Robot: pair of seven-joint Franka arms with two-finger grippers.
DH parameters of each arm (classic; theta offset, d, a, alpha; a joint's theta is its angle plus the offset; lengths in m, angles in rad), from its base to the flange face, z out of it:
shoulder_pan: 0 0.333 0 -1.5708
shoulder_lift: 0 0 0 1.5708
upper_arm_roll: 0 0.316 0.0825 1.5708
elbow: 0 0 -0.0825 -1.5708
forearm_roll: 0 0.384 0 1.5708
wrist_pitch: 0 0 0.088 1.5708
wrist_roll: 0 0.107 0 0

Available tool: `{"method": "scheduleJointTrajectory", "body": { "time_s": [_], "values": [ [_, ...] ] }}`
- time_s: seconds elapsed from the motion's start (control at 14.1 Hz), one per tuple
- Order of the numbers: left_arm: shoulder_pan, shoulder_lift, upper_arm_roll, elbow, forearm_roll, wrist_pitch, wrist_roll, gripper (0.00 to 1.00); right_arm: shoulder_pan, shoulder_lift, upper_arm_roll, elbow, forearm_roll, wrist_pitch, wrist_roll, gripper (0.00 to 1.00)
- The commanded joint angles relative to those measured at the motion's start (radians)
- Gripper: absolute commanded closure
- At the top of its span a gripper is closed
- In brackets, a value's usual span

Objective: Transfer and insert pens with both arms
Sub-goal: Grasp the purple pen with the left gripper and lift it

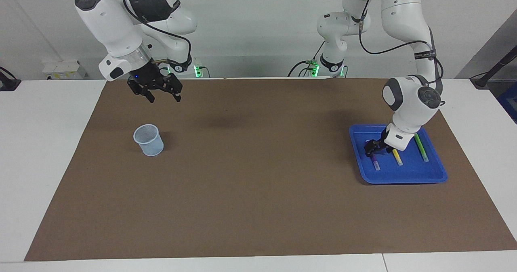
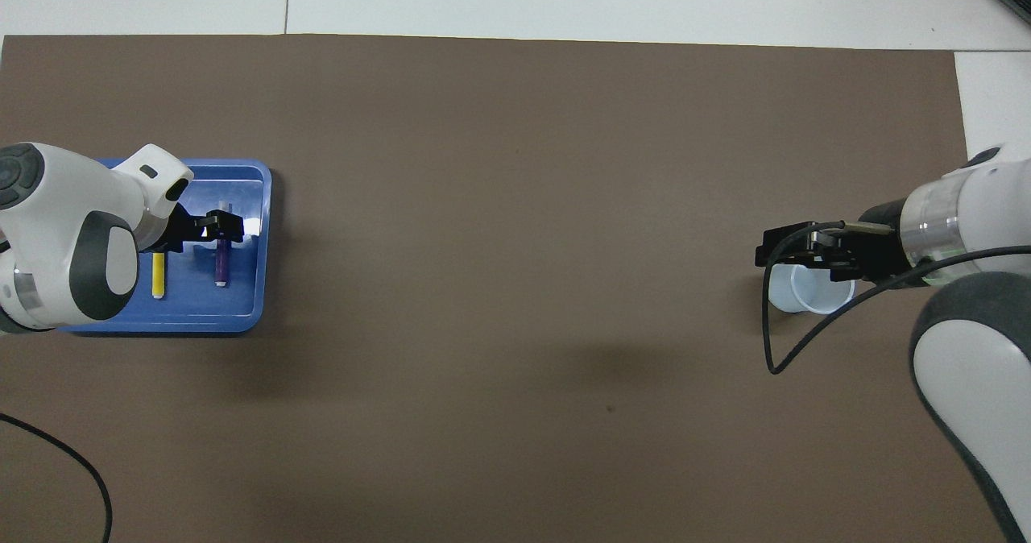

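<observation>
Reaching into the blue tray [image 1: 404,177] at its own end of the table, the left gripper [image 1: 375,147] sits low over the purple pen [image 1: 375,161], fingers apart, beside the yellow pen [image 1: 397,157] and green pen [image 1: 421,147]. Next it likely must settle astride the purple pen and pinch. The right gripper [image 1: 157,92] moves spread above the mat near the plastic cup [image 1: 149,140].

A robotics laboratory: two large white robot arms [image 1: 121,26] [image 1: 408,42] are mounted at the edge of a white table [image 1: 44,143] covered by a brown mat [image 1: 258,183], with cables [image 1: 404,44] looped along them. Their bases [image 1: 335,34] with green lights [image 1: 196,71] stand against a bare white wall [image 1: 258,21]. A blue tray [image 1: 404,177] and a plastic cup [image 1: 149,140] serve as test props.
</observation>
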Motion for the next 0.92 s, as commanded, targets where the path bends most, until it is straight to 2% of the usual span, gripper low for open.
{"method": "scheduleJointTrajectory", "body": {
  "time_s": [0.0,0.07,0.14,0.28,0.5,0.57,0.85],
  "values": [
    [-0.019,-0.003,0.007,-0.046,-0.009,0.061,-0.001,0.17,0.028,-0.038,0.003,-0.055,0.025,0.044,0.063,0.0],
    [-0.019,0.0,0.007,-0.049,-0.009,0.07,-0.001,0.28,0.033,-0.038,0.002,-0.057,0.025,0.043,0.077,0.0],
    [-0.019,0.001,0.007,-0.051,-0.009,0.072,-0.001,0.3,0.034,-0.038,0.003,-0.062,0.025,0.045,0.082,0.0],
    [-0.017,0.003,0.007,-0.055,-0.009,0.076,-0.001,0.48,0.038,-0.035,0.003,-0.068,0.035,0.057,0.083,0.0],
    [-0.021,0.003,0.007,-0.055,-0.009,0.078,-0.001,0.92,0.036,-0.037,0.003,-0.081,0.068,0.075,0.083,0.0],
    [-0.025,0.003,0.009,-0.054,-0.009,0.078,-0.003,1.0,0.036,-0.035,0.003,-0.085,0.068,0.08,0.083,0.0],
    [-0.028,0.003,0.009,-0.049,-0.009,0.079,-0.006,1.0,0.038,-0.035,0.003,-0.083,0.074,0.08,0.083,0.0]
  ]
}}
